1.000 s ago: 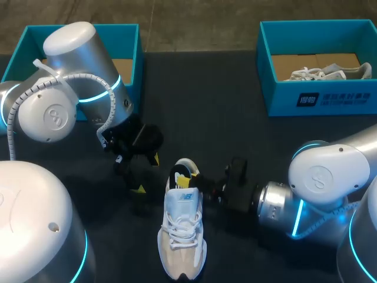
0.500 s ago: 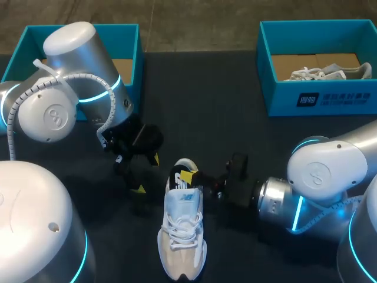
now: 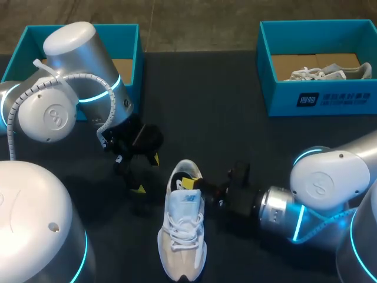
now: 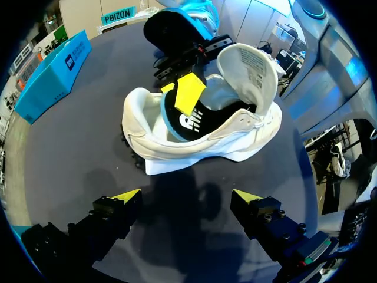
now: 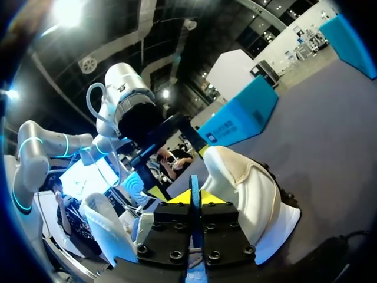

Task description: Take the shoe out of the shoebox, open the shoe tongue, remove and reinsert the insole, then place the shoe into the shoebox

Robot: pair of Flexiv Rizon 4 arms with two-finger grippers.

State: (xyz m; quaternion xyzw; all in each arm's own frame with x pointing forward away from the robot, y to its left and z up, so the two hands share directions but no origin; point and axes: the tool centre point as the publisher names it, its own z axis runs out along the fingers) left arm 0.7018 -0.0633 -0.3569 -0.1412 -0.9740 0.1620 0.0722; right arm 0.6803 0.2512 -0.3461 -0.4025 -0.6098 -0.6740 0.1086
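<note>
A white sneaker (image 3: 182, 236) lies on the dark table, its tongue (image 4: 250, 65) folded up and back. The black insole (image 4: 191, 121) with a blue rim sticks up out of the shoe's opening. My right gripper (image 3: 191, 181) comes in from the right over the heel and is shut on the insole's thin blue edge (image 5: 194, 180), the yellow tips (image 5: 182, 197) pressed against both sides of it. My left gripper (image 3: 147, 174) hangs open just left of the heel, with nothing between its fingers (image 4: 126, 197); the shoe (image 4: 200, 135) lies ahead of them.
A blue shoebox (image 3: 126, 47) stands at the back left, partly behind my left arm. Another blue shoebox (image 3: 318, 97) at the back right holds a second sneaker (image 3: 324, 72). Bare dark table lies between the boxes.
My right gripper has closed on the insole at the heel and drawn slightly toward the table's near edge. The left arm has not moved.
</note>
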